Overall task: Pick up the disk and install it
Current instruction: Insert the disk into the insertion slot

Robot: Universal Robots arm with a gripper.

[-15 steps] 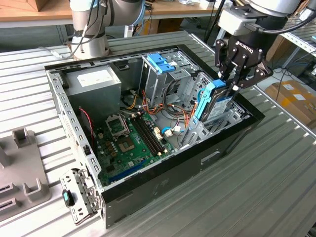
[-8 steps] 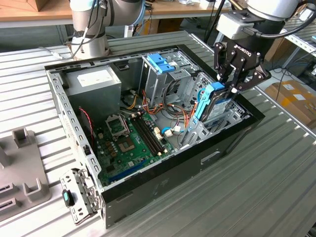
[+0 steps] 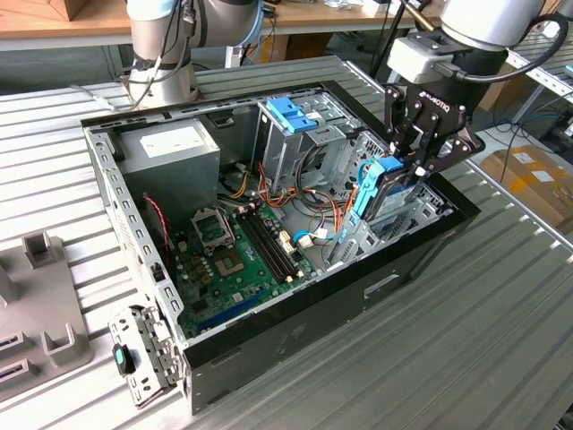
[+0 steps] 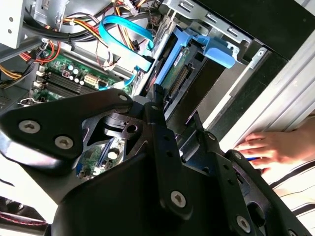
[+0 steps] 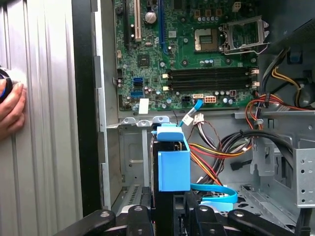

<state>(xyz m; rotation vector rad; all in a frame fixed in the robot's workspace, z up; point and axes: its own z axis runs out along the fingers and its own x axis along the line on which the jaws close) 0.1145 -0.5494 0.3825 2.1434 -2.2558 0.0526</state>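
Exterior view: I see the gripper (image 3: pixel 407 168) closed on the disk (image 3: pixel 383 190), clamping the upper end of its light-blue carrier. The disk stands on edge, nearly upright, partway inside the drive bay at the end of the open computer case (image 3: pixel 295 345) toward the exterior view's right. First wrist view: the motherboard (image 5: pixel 197 59) lies beyond the disk; a hand (image 5: pixel 12 105) rests outside the case.

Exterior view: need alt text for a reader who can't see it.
A robot arm's claw grips the disk, standing on edge in its light-blue carrier, at the exterior view's right end of an open computer case. The case sits on a ribbed metal table, its motherboard exposed.
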